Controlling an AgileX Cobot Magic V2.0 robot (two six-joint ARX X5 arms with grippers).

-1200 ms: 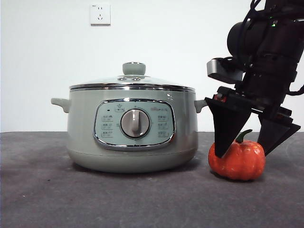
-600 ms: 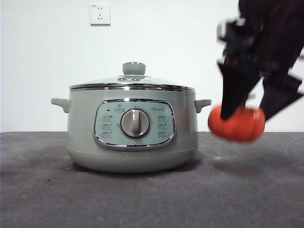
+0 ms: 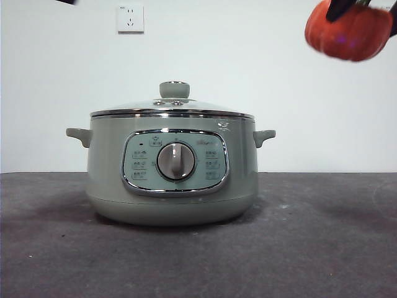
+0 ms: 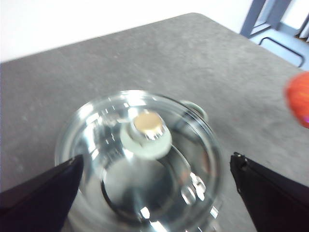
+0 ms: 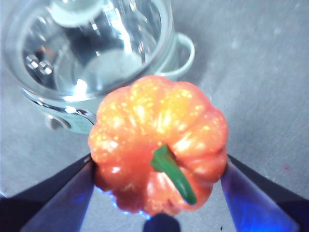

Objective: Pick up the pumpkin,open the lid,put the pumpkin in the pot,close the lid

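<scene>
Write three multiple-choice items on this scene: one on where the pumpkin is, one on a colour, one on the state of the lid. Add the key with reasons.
1. Where is the pumpkin?
A. On the table beside the pot
B. In the air, held by the right tool
C. Inside the pot

2. What colour is the knob on the lid?
A. Sage green
B. Red
C. Black

3. What state is the pot in?
A. Lid off and lying on the table
B. Lid lifted by the left tool
C. Lid on, closed

Key:
1 B: the right tool clamps the pumpkin from both sides, high above the table.
2 A: the knob matches the pot's green body.
3 C: the lid sits on the rim; the left tool is open above it, not touching.
</scene>
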